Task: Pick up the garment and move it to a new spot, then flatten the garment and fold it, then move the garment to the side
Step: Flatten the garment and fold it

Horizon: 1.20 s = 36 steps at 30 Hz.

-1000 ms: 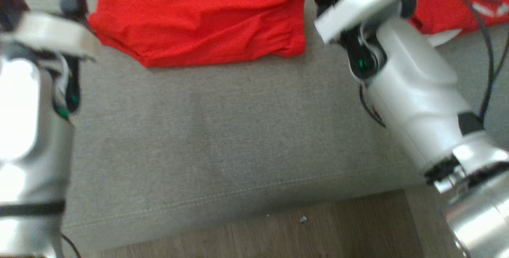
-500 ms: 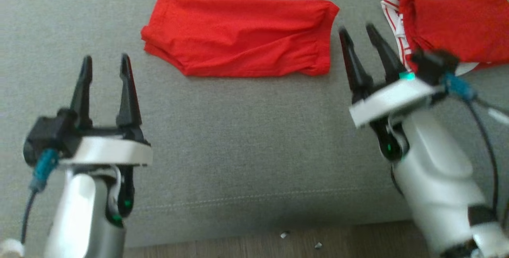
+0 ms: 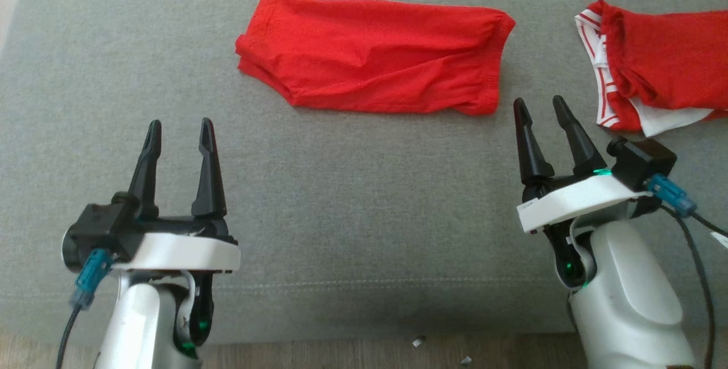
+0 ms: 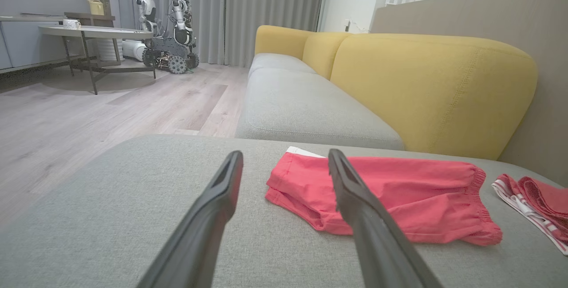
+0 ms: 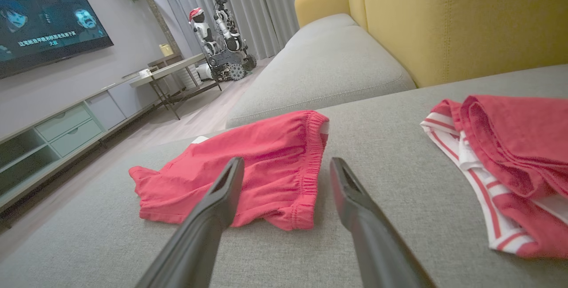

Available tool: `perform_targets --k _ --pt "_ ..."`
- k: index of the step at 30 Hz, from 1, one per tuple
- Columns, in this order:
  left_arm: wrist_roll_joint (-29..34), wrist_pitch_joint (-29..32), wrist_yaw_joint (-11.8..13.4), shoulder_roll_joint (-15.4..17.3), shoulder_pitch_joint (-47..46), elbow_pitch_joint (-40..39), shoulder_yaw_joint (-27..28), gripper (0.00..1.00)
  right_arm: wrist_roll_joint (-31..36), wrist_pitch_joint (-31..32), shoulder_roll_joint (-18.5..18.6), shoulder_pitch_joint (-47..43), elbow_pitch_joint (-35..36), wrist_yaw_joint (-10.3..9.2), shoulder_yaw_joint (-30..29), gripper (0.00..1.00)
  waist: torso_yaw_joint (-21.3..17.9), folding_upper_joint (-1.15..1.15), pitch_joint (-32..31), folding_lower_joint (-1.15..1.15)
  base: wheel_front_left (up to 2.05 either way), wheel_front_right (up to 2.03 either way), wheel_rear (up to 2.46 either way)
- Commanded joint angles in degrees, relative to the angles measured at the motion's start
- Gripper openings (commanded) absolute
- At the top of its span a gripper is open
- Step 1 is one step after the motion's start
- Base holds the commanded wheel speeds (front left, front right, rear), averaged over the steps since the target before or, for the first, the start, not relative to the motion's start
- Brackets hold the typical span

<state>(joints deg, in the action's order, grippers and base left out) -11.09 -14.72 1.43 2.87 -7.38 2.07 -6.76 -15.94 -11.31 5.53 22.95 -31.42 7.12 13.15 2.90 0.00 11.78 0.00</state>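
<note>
A red garment point(image 3: 375, 65) lies folded flat on the grey cushion point(image 3: 364, 198), with a white band at its far left corner. It also shows in the left wrist view point(image 4: 399, 199) and the right wrist view point(image 5: 248, 172). My left gripper point(image 3: 180, 124) stands open and empty, below and left of it point(image 4: 285, 155). My right gripper point(image 3: 538, 102) is open and empty too, just off the garment's right hem point(image 5: 287, 161). Neither touches cloth.
A second red garment with white stripes point(image 3: 660, 67) lies bunched at the right, close beside my right gripper. The cushion's front seam point(image 3: 364, 286) and wood floor point(image 3: 341, 352) run along the bottom. Yellow backrests point(image 4: 426, 88) stand behind. Another robot point(image 4: 166, 26) and a table point(image 4: 93, 35) are across the room.
The camera has tilted up, so the whole picture shifted. Both arms have drawn back toward the cushion's front edge, away from the garment. Both grippers stay open.
</note>
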Motion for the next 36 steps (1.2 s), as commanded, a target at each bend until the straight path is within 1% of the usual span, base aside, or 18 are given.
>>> perform_targets --k 1,3,6,13,14,23,27,32,36 --pt "0.56 -0.28 -0.18 0.19 -1.63 -1.95 1.72 1.00 0.92 0.68 -1.00 -0.14 3.07 0.36 0.48 1.00 0.45 0.00 0.05 0.00 0.00 0.00 0.00" --pt "0.68 -0.28 -0.32 0.12 -1.66 -1.87 1.71 1.00 0.98 1.97 -1.23 -0.43 4.29 0.36 -0.19 1.00 0.96 0.00 0.19 0.00 0.00 0.00 0.00" --pt "0.93 -0.28 -0.53 0.06 -1.63 -1.59 1.52 1.00 -0.93 4.42 -1.64 -0.31 5.33 0.36 -1.36 1.00 1.77 0.00 0.62 0.00 0.00 0.00 0.00" --pt "-0.33 -0.28 0.08 0.02 -2.63 -1.34 -0.30 1.00 -7.32 11.93 -2.13 2.54 2.91 0.36 -6.28 1.00 4.67 0.00 3.26 0.00 0.00 0.00 0.00" --pt "-0.33 -0.28 0.08 0.02 -2.63 -1.34 -0.30 1.00 -7.32 11.93 -2.13 2.54 2.91 0.36 -6.28 1.00 4.67 0.00 3.26 0.00 0.00 0.00 0.00" --pt "-1.57 -0.28 1.03 0.01 -4.44 -0.61 -2.99 1.00 -13.50 19.11 -1.97 8.78 -1.71 0.36 -12.29 1.00 8.09 0.00 7.35 0.00 0.00 0.00 0.00" --pt "-2.01 -0.28 1.43 0.01 -5.21 -0.55 -4.25 1.00 -13.17 21.16 -1.28 11.42 -4.83 0.36 -13.90 1.00 9.14 0.00 8.47 0.00 0.00 0.00 0.00" --pt "-2.43 -0.28 1.86 0.01 -6.17 -0.51 -5.56 1.00 -13.19 24.14 -1.49 15.09 -9.12 0.36 -16.32 1.00 10.17 0.00 9.45 0.00 0.00 0.00 0.00" --pt "-2.88 -0.28 2.37 0.01 -6.88 -0.37 -6.46 1.00 -14.53 27.37 -1.90 17.69 -12.21 0.36 -17.46 1.00 10.83 0.00 9.81 0.00 0.00 0.00 0.00"
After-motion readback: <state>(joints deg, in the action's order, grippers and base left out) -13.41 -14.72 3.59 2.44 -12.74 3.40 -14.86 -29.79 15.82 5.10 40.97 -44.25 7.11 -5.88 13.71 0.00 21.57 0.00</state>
